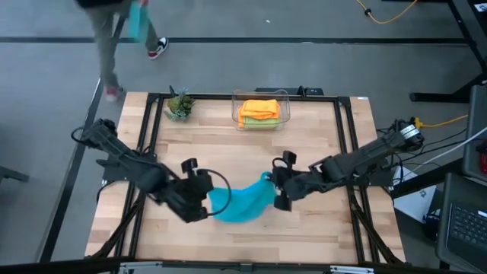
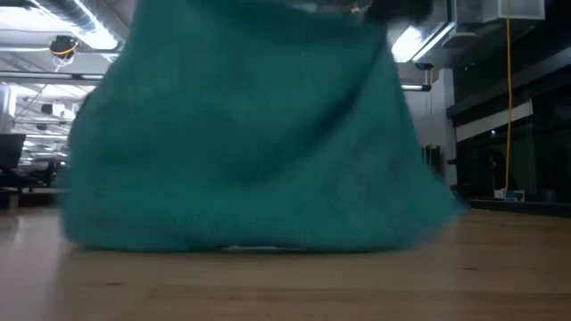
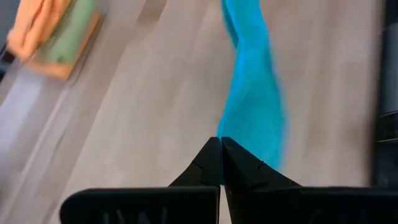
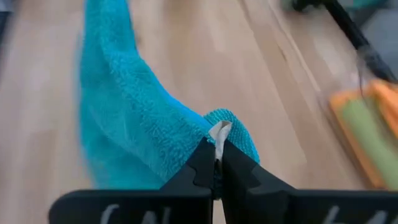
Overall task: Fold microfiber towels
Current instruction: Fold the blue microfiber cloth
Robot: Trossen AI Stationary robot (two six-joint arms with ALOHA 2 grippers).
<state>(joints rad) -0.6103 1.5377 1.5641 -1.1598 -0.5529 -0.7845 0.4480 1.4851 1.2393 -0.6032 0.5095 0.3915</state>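
A teal blue microfiber towel (image 1: 240, 202) hangs between my two grippers over the middle of the table. In the low view the towel (image 2: 250, 143) fills most of the picture, and its lower edge (image 2: 232, 244) reaches down to the tabletop. My left gripper (image 1: 207, 199) is shut on the towel's left end. My right gripper (image 1: 275, 186) is shut on its right end. Orange towels (image 1: 259, 107) lie on a lime green one (image 1: 262, 122) in the clear bin (image 1: 285, 97) at the far edge. My left gripper pinches one end of the teal towel (image 3: 239, 142) between its two fingers, slanting down from the table's left. The cloth runs away from the fingertips in a twisted strip; how many layers it holds I cannot tell. My right gripper pinches a corner of the teal towel beside its white label (image 4: 219, 132) between its two fingers, slanting down from the table's right. The corner bunches up over the fingertips, and the rest (image 4: 124, 112) sags away toward the other gripper.
A small potted plant (image 1: 179, 106) stands at the far left of the table, left of the bin. A person's legs (image 1: 114, 53) show on the floor beyond the far left corner. Bare wood (image 1: 243, 243) lies between the towel and the near edge.
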